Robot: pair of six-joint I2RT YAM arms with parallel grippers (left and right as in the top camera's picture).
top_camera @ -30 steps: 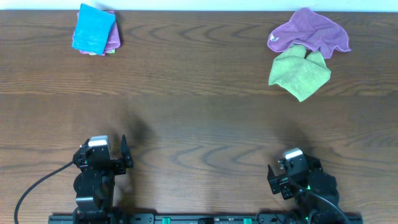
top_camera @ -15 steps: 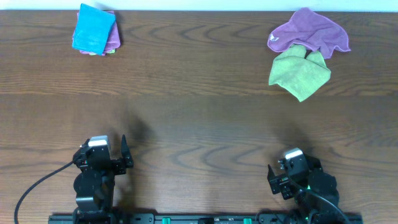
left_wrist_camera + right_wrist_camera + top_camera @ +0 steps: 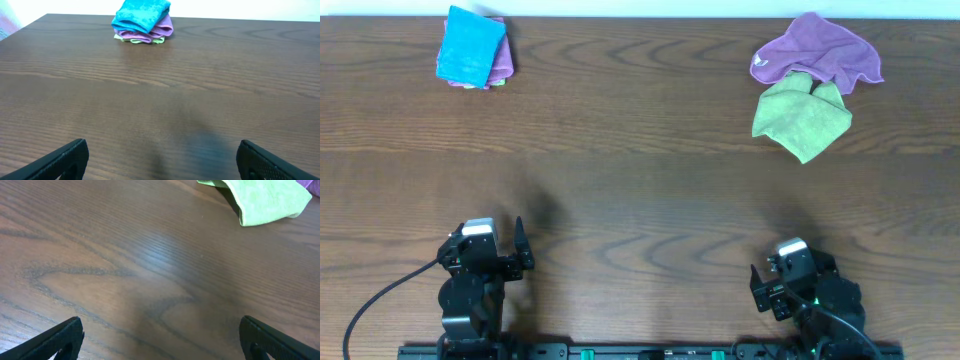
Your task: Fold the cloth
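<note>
A crumpled green cloth [image 3: 802, 120] lies at the far right of the table, its upper edge under a crumpled purple cloth [image 3: 818, 52]. The green cloth also shows at the top of the right wrist view [image 3: 265, 197]. A stack of folded cloths, blue on top [image 3: 472, 46], sits at the far left; it also shows in the left wrist view [image 3: 143, 20]. My left gripper [image 3: 162, 157] is open and empty near the front edge. My right gripper [image 3: 162, 335] is open and empty near the front edge, far from the cloths.
The dark wood table [image 3: 640, 190] runs to a white edge at the back. Both arm bases [image 3: 475, 285] [image 3: 805, 290] sit on a rail at the front edge. A black cable [image 3: 380, 300] trails from the left arm.
</note>
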